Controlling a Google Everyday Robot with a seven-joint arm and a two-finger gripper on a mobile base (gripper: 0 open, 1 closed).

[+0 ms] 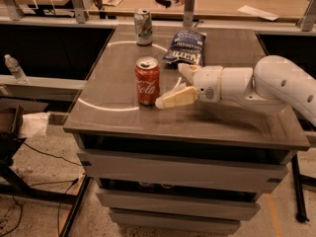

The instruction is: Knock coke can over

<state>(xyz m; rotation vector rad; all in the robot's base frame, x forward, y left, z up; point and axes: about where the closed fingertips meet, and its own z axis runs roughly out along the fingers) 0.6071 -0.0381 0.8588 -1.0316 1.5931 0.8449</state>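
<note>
In the camera view the coke can (147, 80) stands upright on the table (113, 117), and the gripper (170, 86) sits just to its right, fingers (173, 98) apart, the lower one beside the can's base. A push that low may merely slide the can, not tip it.

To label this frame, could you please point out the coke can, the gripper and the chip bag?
coke can (147, 85): camera view, middle of its red side.
gripper (169, 86): camera view, between its open jaws, beside the can.
chip bag (186, 53): camera view, centre of its front.
</note>
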